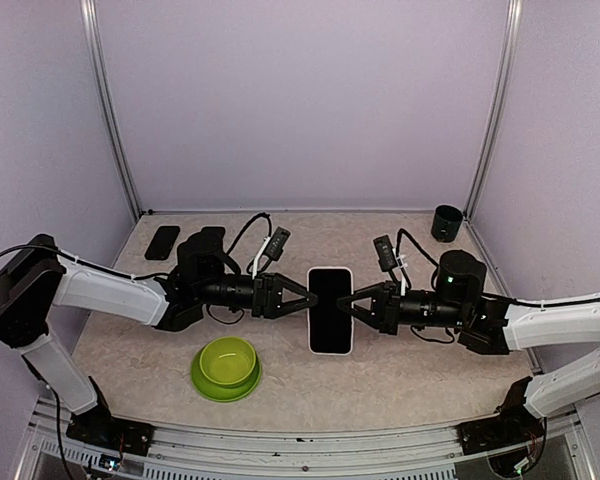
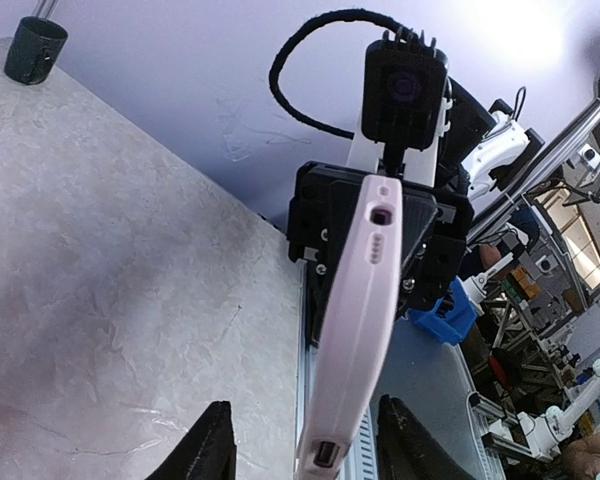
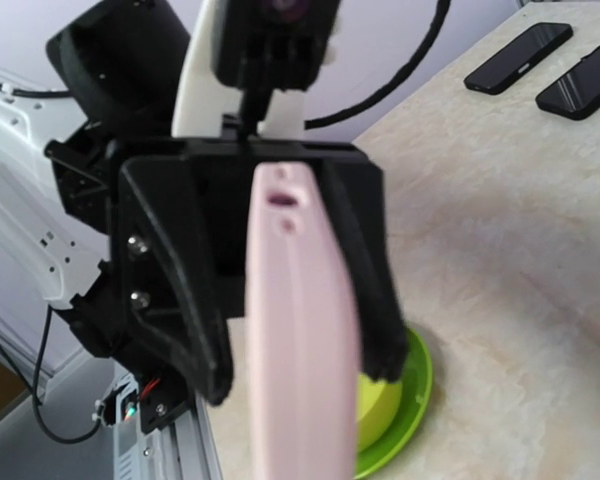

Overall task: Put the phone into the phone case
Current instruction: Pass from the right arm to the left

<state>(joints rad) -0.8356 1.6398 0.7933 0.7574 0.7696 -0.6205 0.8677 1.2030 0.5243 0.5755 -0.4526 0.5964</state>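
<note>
The pink phone case point(image 1: 331, 310) is in the middle of the table view, with a black face inside a pink rim. A phone sits in it. My left gripper point(image 1: 313, 301) is at its left edge. In the left wrist view my fingers point(image 2: 212, 445) stand open on both sides of the case's pink edge point(image 2: 365, 300) without touching it. My right gripper point(image 1: 342, 302) is at the right edge and appears shut on the case. In the right wrist view the case point(image 3: 300, 330) fills the middle and my own fingers do not show.
A green bowl point(image 1: 225, 367) sits near the front, left of the case. Two black phones point(image 1: 163, 242) point(image 1: 208, 238) lie at the back left, one partly hidden by the left arm. A dark cup point(image 1: 446, 222) stands at the back right corner.
</note>
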